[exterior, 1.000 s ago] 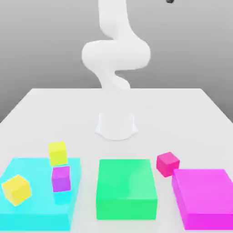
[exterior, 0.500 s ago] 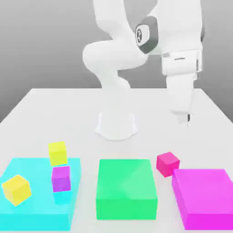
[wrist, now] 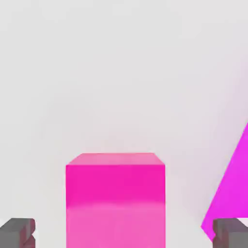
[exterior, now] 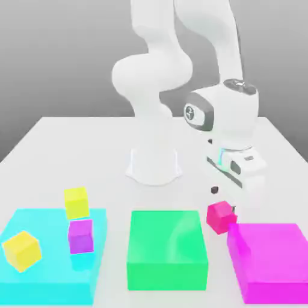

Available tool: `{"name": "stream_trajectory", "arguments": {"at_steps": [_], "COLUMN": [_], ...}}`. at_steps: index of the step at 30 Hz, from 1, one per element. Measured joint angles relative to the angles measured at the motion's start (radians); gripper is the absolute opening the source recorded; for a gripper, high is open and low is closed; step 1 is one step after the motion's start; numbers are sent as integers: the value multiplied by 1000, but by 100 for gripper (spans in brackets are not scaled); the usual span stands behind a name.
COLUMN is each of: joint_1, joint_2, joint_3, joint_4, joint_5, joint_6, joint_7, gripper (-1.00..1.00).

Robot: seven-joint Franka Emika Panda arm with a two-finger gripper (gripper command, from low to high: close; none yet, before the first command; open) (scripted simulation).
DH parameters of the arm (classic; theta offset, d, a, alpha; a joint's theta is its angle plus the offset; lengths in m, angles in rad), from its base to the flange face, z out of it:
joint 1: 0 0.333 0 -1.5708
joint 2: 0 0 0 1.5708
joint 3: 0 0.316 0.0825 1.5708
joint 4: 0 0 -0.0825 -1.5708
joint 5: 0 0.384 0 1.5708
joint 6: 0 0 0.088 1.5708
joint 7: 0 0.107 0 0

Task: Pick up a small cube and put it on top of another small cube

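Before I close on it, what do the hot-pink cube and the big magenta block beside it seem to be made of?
Hot-pink cube: looks like a plain, rigid solid, plastic-like; flat uniform colour, crisp edges, a soft sheen on one face, otherwise matte. Magenta block: same untextured look, evenly coloured, with a faint gloss on top. Both are simulator renders, so the real material stays open.

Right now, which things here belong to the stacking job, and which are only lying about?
For the job:
- hot-pink cube
- open pincer over it
- one of the yellow or purple cubes, to stack it on

Lying about:
- flat magenta block
- green block
- cyan block
- the other two of those yellow and purple cubes
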Motion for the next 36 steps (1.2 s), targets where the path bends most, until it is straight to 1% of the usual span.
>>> {"name": "stream_trajectory", "arguments": {"at_steps": [3, 4, 11, 16, 20, 25, 36], "joint_1": [-44, -56, -57, -35, -29, -102, -312], "joint_2": [107, 134, 136, -20, -160, -215, -272], "joint_3": [46, 57, 58, 30, 24, -43, -216], "joint_4": [16, 20, 21, -3, -27, 30, 187], "joint_5": [12, 11, 9, -15, 6, -3, -59], "joint_6": [91, 113, 112, -19, -136, -236, -430], "joint_7": [-11, -12, -10, 9, -10, -37, -84], "gripper": [0, -100, -100, -100, -100, -100, -100]}}
